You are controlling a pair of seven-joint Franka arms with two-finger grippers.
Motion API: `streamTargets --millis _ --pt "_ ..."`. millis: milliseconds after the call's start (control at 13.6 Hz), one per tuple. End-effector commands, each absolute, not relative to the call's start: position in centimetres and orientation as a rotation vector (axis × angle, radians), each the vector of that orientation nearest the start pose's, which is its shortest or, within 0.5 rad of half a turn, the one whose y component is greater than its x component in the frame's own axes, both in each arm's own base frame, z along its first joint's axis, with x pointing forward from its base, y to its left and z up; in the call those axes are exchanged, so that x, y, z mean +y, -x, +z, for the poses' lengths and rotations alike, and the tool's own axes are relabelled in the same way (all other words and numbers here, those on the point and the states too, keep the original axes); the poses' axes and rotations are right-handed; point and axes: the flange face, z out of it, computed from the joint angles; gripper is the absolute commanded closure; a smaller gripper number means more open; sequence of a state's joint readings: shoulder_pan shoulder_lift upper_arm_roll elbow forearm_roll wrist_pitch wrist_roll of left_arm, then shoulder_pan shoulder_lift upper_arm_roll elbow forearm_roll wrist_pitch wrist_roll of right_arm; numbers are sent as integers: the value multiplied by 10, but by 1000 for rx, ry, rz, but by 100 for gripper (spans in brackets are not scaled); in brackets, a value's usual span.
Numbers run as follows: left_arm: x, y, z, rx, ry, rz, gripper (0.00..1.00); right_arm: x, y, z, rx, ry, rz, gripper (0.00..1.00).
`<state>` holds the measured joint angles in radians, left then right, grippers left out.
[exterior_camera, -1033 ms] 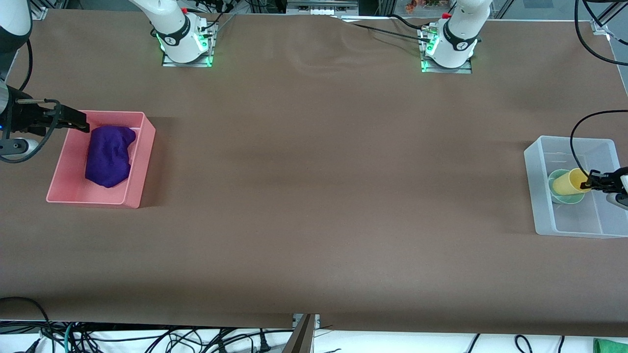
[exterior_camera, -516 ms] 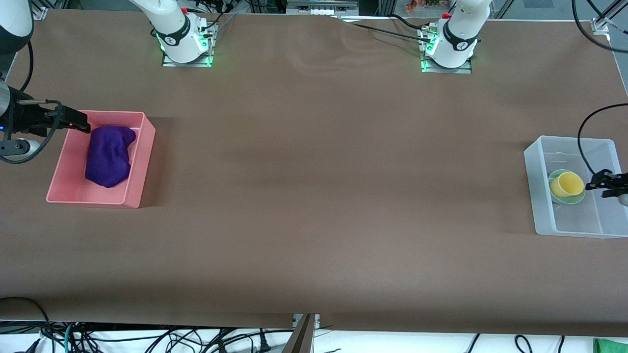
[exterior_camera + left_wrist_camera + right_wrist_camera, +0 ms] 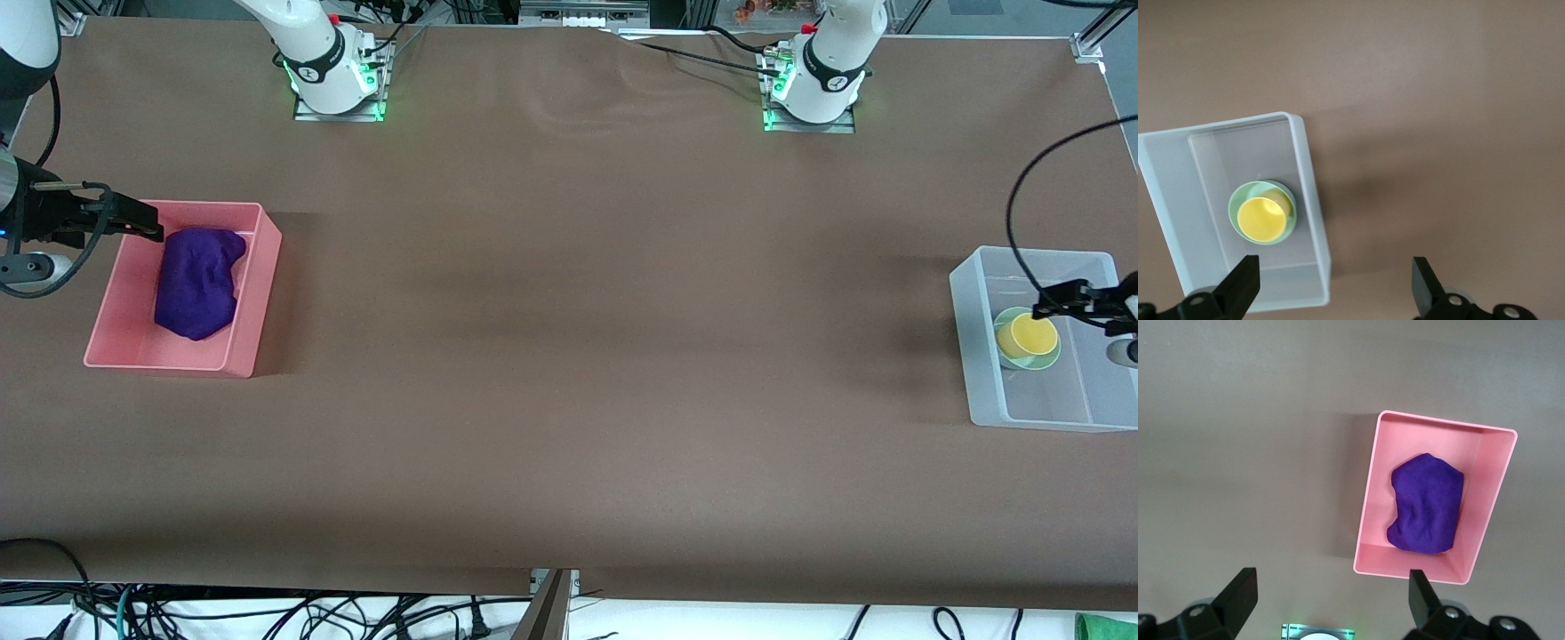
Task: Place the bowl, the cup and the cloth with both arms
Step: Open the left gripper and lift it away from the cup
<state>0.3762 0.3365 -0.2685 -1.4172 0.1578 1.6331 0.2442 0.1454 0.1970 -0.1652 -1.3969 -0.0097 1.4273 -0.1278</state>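
Note:
The yellow cup (image 3: 1029,336) stands upright inside the mint-green bowl (image 3: 1031,363), in a clear bin (image 3: 965,284) at the left arm's end of the table. My left gripper (image 3: 1049,300) is open and empty, up in the air over that bin. The left wrist view shows the cup (image 3: 1261,219), the bowl (image 3: 1261,188), the bin (image 3: 1313,200) and the gripper (image 3: 1333,273). The purple cloth (image 3: 197,281) lies in a pink bin (image 3: 258,293) at the right arm's end. My right gripper (image 3: 153,224) is open and empty over that bin's edge. The right wrist view shows the cloth (image 3: 1426,503), the pink bin (image 3: 1368,507) and the gripper (image 3: 1333,583).
The brown table cover (image 3: 569,356) spans between the two bins. The arm bases (image 3: 338,84) stand along the edge farthest from the front camera. A black cable (image 3: 1013,213) loops above the clear bin.
My left gripper let go of the tilted cup, which now stands upright in the bowl. The gripper rose and moved over the bin. The right arm has not moved.

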Motion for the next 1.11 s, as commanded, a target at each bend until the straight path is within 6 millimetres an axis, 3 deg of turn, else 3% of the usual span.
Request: streamTargets --millis 0,148,295,443,590,1033 --pt "73 -619 551 -43 3146 141 0 -4 -598 583 -157 3170 257 0" --pt "42 -585 562 -64 3191 149 0 -4 -598 583 -157 3170 258 0" --pt "18 -558 553 -86 3193 75 0 -4 -598 583 -157 3169 257 0" --pt "13 -549 552 -96 3181 54 0 -4 -597 584 -157 3169 255 0" --pt "13 -538 574 -84 3182 -5 0 -4 -598 583 -157 3169 257 0" --pt "5 -533 574 -64 3183 52 0 -5 -598 583 -155 3167 257 0"
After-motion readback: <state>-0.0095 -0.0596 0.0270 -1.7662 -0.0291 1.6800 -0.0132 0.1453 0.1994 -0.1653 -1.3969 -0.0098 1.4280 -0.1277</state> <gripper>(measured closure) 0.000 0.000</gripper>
